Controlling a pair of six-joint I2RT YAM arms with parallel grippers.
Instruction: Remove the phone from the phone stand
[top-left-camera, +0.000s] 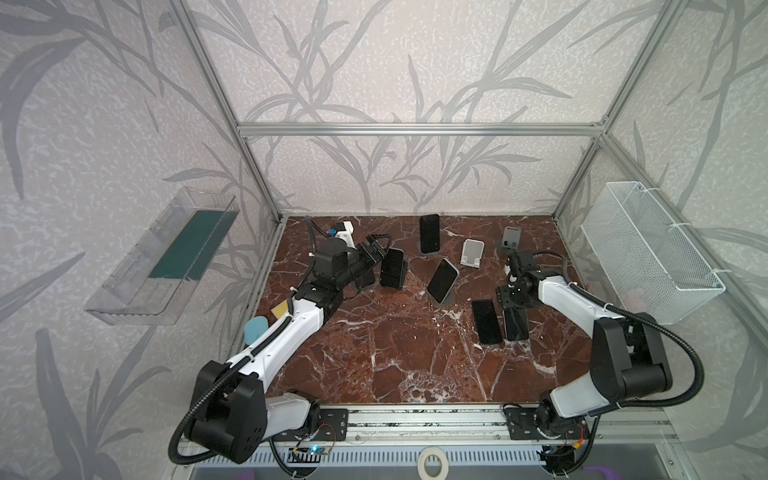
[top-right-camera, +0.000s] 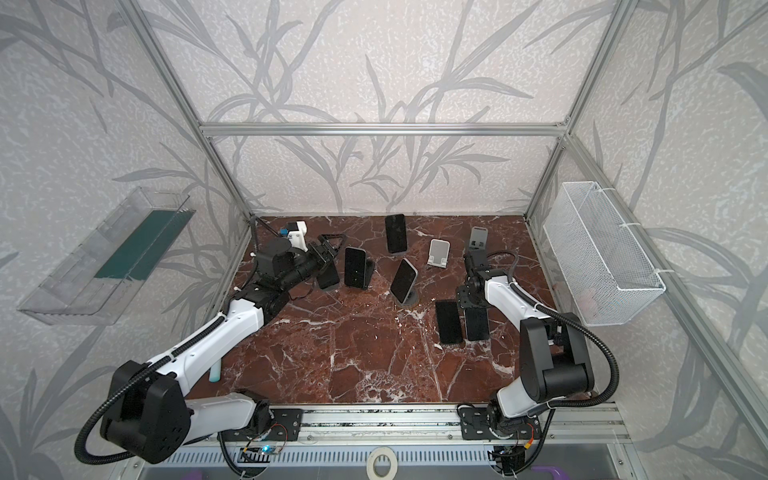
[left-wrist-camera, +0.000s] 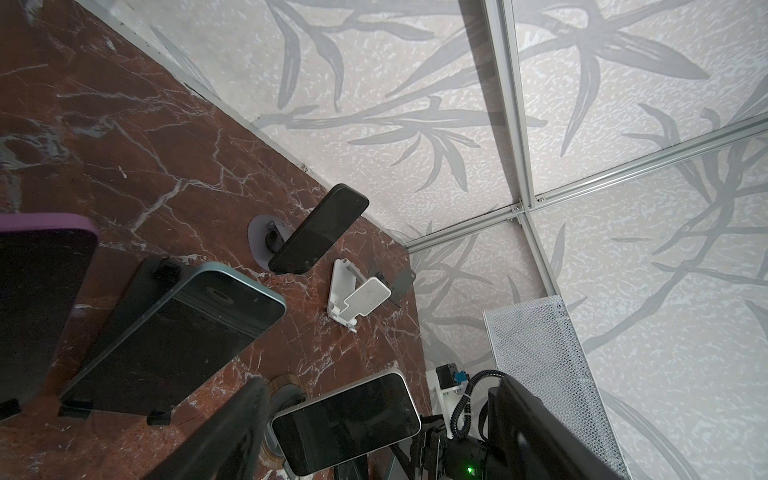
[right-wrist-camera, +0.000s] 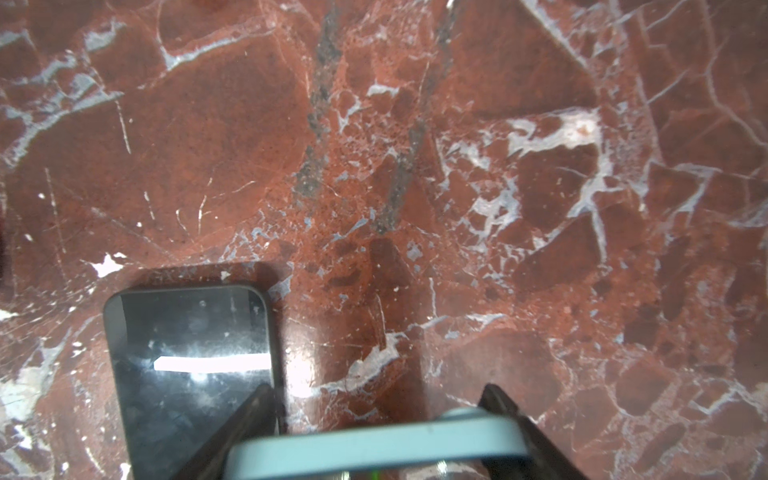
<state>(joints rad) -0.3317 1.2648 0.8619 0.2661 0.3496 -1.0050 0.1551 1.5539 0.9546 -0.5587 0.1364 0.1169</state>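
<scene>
Red-brown veined marble tabletop (top-left-camera: 395, 365) inside an aluminium-framed booth with leaf-print walls. Right gripper (right-wrist-camera: 376, 395) points down near the table's right side, fingers clamped across the width of a dark-screened phone with a pale blue rim (right-wrist-camera: 374, 444). That phone is off any stand, flat and low over the marble, just beside a black phone lying flat (top-left-camera: 486, 322). Whether it touches the surface, can't tell. Beyond the gripper, toward the back wall, a grey phone stand (top-left-camera: 510, 239) and a white folding phone stand (top-left-camera: 472, 253) sit near each other.

Left gripper (top-left-camera: 379, 254) is at back left, turned sideways, fingers spread and gripping nothing. Its tips are just beside a blue-rimmed phone propped on a black stand (top-left-camera: 392, 268). A purple-edged phone (left-wrist-camera: 41, 299) stands next to that one.

Mid-table: a silver-rimmed phone tilted on a round base (top-left-camera: 442, 278). At the back: a black phone upright on a round grey base (top-left-camera: 429, 232).
</scene>
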